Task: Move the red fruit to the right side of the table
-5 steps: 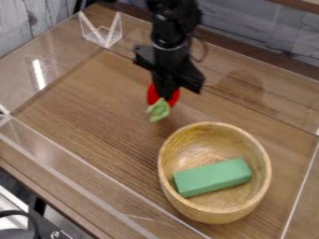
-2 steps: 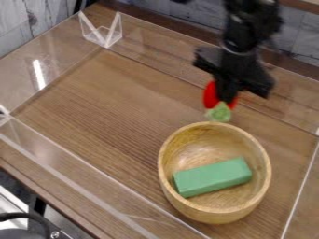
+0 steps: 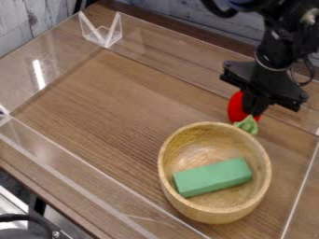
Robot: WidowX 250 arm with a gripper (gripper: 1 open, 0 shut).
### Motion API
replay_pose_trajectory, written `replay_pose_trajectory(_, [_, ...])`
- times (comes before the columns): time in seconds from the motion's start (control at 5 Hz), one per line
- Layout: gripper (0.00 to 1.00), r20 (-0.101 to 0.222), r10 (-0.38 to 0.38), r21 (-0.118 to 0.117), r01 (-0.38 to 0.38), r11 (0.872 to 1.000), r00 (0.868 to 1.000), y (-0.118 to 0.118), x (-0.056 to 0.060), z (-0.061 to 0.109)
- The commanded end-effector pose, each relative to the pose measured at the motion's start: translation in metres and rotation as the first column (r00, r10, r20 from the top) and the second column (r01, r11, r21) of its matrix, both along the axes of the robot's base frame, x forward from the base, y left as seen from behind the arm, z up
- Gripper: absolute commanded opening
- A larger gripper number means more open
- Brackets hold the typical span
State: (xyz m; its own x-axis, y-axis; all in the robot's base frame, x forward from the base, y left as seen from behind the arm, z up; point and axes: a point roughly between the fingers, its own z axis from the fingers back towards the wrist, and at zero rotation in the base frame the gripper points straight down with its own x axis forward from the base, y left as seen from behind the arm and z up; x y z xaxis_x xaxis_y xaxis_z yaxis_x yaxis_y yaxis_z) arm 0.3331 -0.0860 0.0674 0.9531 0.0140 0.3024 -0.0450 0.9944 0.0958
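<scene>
Now: claw (image 3: 237, 98) closed on fruit (image 3: 237, 109) | fruit near bowl (image 3: 169, 177)'s far rim | risk: lowered here, fruit catches rim, slips or tips in

My gripper (image 3: 245, 101) holds the fruit (image 3: 237, 106), its red body between my fingers and its green leafy cap tilted down toward the bowl (image 3: 185, 161). We hover just beyond the bowl's far rim, at the right side of the table (image 3: 106, 117). A green block (image 3: 214, 177) lies inside the bowl.
</scene>
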Motion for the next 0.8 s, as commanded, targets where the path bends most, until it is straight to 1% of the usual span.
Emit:
replay_pose_trajectory(0.0, [1.00,0.044,0.032,-0.041,-0.031,0.999,0.999,0.006,0.016,0.010])
replay_pose_trajectory(0.2, [1.00,0.032,0.067,-0.065,-0.065,0.996,0.997,0.018,0.019,0.008])
replay_pose_trajectory(0.4, [1.00,0.017,0.035,-0.093,-0.034,0.995,0.999,0.019,0.026,0.020])
replay_pose_trajectory(0.6, [1.00,0.013,0.005,-0.114,-0.004,0.993,1.000,0.021,0.031,0.029])
